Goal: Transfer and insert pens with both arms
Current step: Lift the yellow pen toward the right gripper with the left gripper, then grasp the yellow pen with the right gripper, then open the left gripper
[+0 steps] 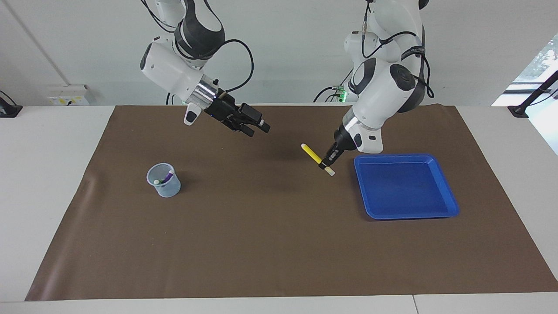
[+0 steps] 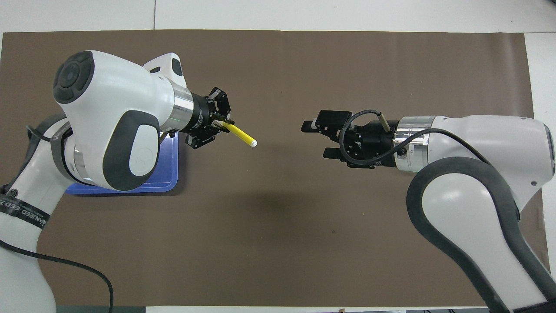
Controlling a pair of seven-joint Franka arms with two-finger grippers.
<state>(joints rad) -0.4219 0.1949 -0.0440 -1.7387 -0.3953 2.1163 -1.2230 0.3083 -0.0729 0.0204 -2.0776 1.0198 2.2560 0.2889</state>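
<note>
Left end effector is up in the air over the brown mat, just off the blue tray on the side toward the right arm's end of the table. Its fingertips are pinched tight on the yellow pen. Grip sits near the pale cap end, which pokes out just below the fingers. The long yellow part sticks out away from the tray, tilted, pointing at the other arm.

From overhead I see the same: yellow pen juts out of the left end effector, free tip aimed across the middle of the mat. The tray is mostly hidden under the left arm there.

Right end effector hangs over the mat well apart from the tray, fingers spread wide, nothing between them. Overhead, the right end effector faces the pen's tip with a clear gap between the two.

Clear cup stands on the mat toward the right arm's end, well apart from the tray. A purple pen leans inside it; something green shows beside it, too small for me to make out.
</note>
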